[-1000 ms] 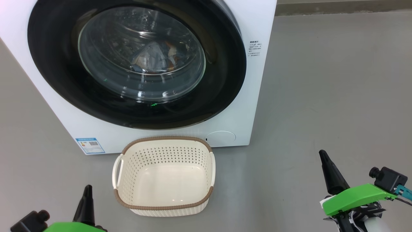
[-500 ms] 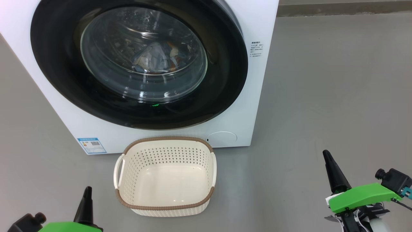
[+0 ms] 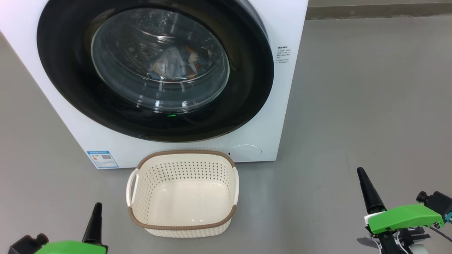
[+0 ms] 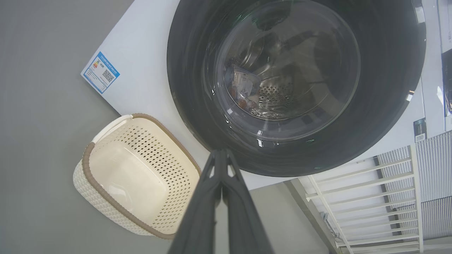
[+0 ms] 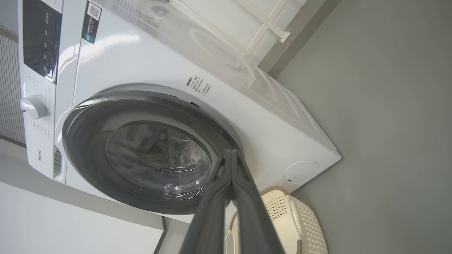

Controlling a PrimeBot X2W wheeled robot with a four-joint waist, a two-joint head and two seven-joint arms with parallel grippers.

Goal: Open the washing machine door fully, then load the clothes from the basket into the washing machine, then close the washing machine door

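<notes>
**Left fingers** (image 3: 94, 221): pressed together, holding nothing. They sit low at the robot's left, tips pointing toward the washer (image 3: 286, 116).

**Right fingers** (image 3: 369, 192): pressed together, empty. They sit low at the right above bare floor (image 3: 360, 98), well apart from everything.

**Basket** (image 3: 183, 226): on the floor between the two pairs of fingers, nearer the left pair and just before the washer's front. One handle is on each side. It is empty.

**Door** (image 3: 249, 88): ahead of both pairs of fingers, beyond the basket. It lies flat against the washer front and looks closed, though the latch cannot be made out.

**Clothes** (image 3: 173, 63): a blue and orange bundle low in the drum, seen through the door's glass.

**Status (judgement):** loading looks done and the door looks shut, so no grasp seems left to make. If the door needs a last push, it lies straight ahead of the left fingers. The right pair stands off beyond the door's right edge.
</notes>
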